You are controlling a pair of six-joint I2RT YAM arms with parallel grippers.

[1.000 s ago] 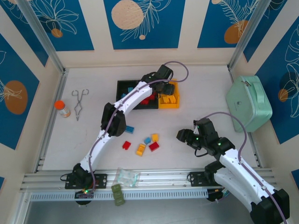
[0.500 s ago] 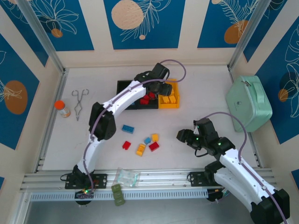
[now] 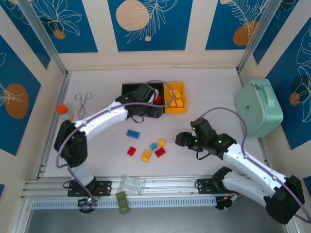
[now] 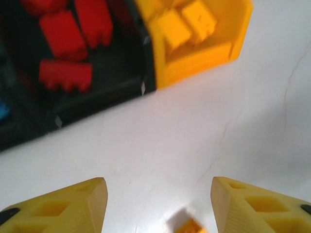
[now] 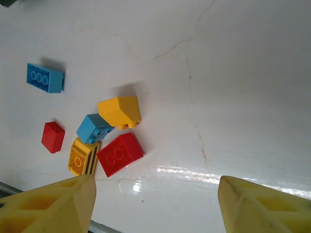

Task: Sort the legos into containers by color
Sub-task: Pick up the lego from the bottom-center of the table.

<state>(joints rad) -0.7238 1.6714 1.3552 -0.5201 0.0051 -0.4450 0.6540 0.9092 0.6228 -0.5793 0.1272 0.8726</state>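
Note:
Three joined containers stand at the back: a black bin [image 3: 130, 90], a black bin [image 4: 97, 99] holding red legos [image 4: 63, 39], and a yellow bin [image 3: 176, 108] holding yellow legos [image 4: 184, 24]. My left gripper [image 3: 154, 112] hovers open and empty just in front of the bins, its fingertips [image 4: 63, 206] wide apart. Loose legos lie mid-table: a long blue one [image 5: 45, 77], a small red one [image 5: 52, 137], a blue one [image 5: 95, 128], a yellow one [image 5: 120, 110], a striped yellow one [image 5: 83, 156] and a red one [image 5: 120, 154]. My right gripper [image 3: 179, 141] is open and empty, right of this cluster.
A mint-green case [image 3: 259, 107] sits at the right wall. Metal tongs [image 3: 82, 107] and an orange-capped bottle [image 3: 64, 112] lie at the left. A clear bag [image 3: 132, 183] and a green item [image 3: 122, 202] rest on the near rail.
My left gripper pulled back from above the bins to just in front of them, its elbow swinging left. My right gripper moved left, closer to the loose legos.

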